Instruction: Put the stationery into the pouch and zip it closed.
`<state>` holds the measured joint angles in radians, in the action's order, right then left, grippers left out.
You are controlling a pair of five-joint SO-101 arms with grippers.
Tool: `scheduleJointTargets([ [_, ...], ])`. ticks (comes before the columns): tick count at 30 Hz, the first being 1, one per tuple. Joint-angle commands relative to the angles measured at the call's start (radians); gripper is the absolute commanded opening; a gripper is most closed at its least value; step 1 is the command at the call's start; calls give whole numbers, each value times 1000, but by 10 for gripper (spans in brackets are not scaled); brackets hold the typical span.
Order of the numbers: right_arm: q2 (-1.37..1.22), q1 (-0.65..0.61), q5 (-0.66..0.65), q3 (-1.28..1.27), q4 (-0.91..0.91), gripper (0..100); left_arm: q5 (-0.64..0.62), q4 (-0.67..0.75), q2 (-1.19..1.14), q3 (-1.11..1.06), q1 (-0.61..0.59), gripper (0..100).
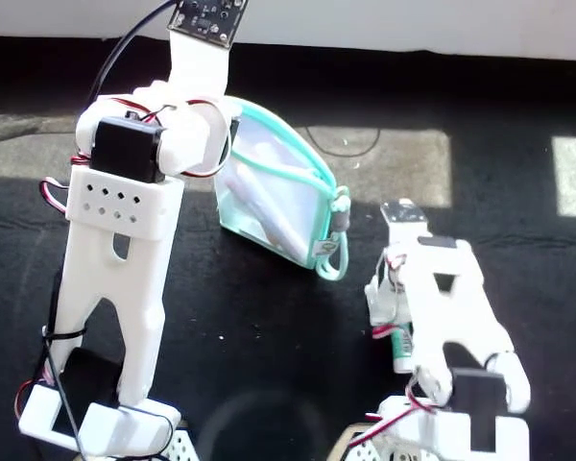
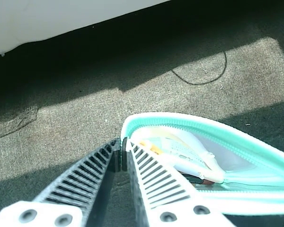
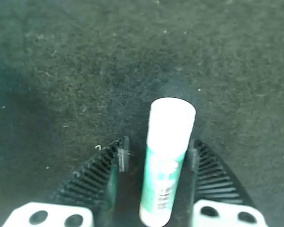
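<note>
left fingers (image 2: 149, 166) clamp pouch (image 2: 194, 124) rim; right fingers (image 3: 91, 178) gape around glue stick (image 3: 168, 151); cable loop (image 2: 199, 84) beyond.

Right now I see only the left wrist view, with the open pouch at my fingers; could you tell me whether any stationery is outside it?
Observer: Yes, a glue stick sits between the fingers of the right gripper, over bare dark cloth.
Operator: Thank you. Is it clamped?
Observer: It seems not: the right wrist view shows a gap between one finger and the stick.
Operator: And how does it lie relative to the pouch?
Observer: In the high view it is apart from the pouch, nearer the arms' bases, under the right arm.
</note>
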<state>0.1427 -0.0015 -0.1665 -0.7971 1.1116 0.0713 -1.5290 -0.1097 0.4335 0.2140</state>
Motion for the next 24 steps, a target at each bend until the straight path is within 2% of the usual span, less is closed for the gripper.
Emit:
scheduleJointTargets([
  [1, -10, -2, -5, 127, 74, 173, 0, -40, -58, -24, 31, 11],
  [5, -19, -4, -5, 180, 119, 166, 0, -40, -58, -24, 31, 11],
  [24, -24, -4, -9, 170, 84, 163, 0, -44, -58, -21, 31, 11],
])
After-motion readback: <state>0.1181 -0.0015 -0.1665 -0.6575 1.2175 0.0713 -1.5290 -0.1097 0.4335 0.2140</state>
